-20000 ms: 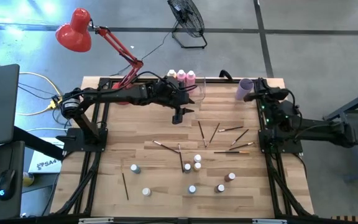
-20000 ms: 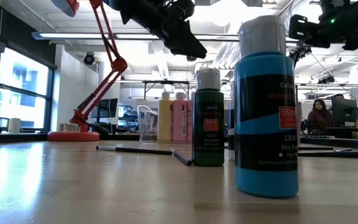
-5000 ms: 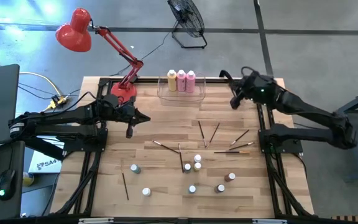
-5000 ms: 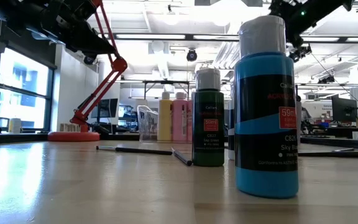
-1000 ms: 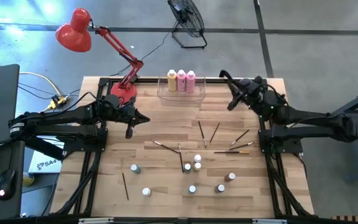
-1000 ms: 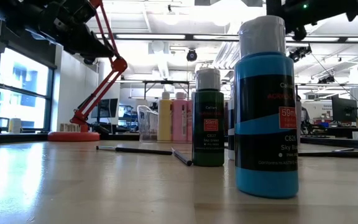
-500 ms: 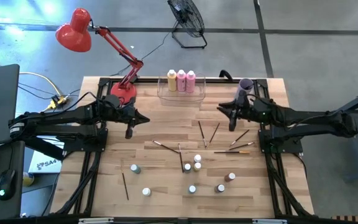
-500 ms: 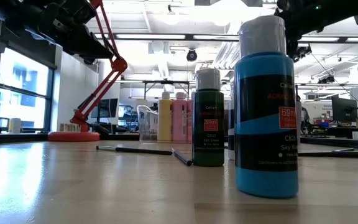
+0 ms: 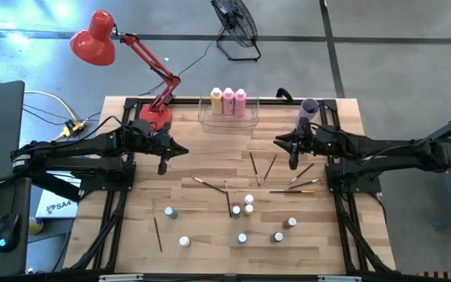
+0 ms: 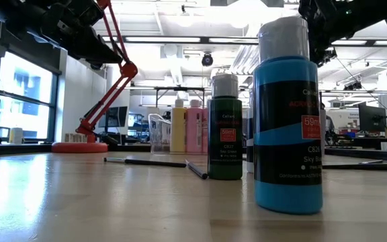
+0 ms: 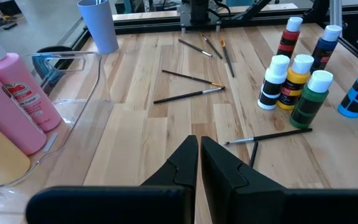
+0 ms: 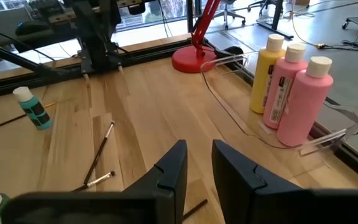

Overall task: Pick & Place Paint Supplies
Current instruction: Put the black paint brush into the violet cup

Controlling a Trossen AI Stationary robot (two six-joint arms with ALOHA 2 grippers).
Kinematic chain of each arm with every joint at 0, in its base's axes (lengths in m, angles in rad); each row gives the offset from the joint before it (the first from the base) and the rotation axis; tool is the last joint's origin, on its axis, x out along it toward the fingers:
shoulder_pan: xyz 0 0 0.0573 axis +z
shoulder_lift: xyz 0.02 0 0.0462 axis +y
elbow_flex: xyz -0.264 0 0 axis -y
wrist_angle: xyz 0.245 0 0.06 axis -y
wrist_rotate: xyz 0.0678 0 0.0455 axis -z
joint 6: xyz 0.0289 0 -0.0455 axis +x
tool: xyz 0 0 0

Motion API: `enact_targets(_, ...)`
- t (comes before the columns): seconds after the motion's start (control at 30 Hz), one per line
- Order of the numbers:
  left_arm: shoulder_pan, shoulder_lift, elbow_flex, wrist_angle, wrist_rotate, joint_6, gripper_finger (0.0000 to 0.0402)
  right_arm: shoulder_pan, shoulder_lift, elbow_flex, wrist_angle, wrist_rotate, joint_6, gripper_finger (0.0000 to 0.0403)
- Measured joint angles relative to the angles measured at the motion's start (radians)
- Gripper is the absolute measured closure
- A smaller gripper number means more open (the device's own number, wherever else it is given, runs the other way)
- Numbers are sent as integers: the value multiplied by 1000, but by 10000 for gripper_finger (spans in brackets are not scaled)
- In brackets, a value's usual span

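We see the biggest change on the right side: the right arm, which a few seconds ago reached over the back right corner of the table (image 9: pixel 131 235) by the lilac cup (image 9: pixel 309 110), has swung forward and down, leaving the cup standing behind it, and over the last half second it has barely shifted. We take that to mean the cup is set down and a paintbrush pickup comes next. The right gripper (image 9: pixel 292 160) now hangs high above the table, just behind the loose paintbrushes (image 9: pixel 271 167), which lie below and in front of it, with the small white-capped bottles (image 9: pixel 247 205) further forward. Its fingers (image 12: pixel 232 168) stand a little apart with a narrow gap, and nothing sits between them or touches them. The three tall bottles (image 12: pixel 291 84), one yellow and two pink, stand inside the clear plastic bin (image 9: pixel 207 119), off to the gripper's side and behind it. The left gripper (image 9: pixel 163 163) waits above the wood near the red lamp base (image 9: pixel 149 113), unmoved for the last few seconds, its fingers (image 11: pixel 182 163) closed almost together and empty.
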Motion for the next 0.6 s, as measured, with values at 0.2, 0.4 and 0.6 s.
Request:
enact_targets(0.2, 0, 0, 0, 0, 0, 0, 385, 0, 0, 0, -2, 2, 0, 337)
enact_targets(0.4, 0, 0, 0, 0, 0, 0, 385, 0, 0, 0, -2, 2, 0, 337)
enact_targets(0.6, 0, 0, 0, 0, 0, 0, 385, 0, 0, 0, -10, 2, 0, 337)
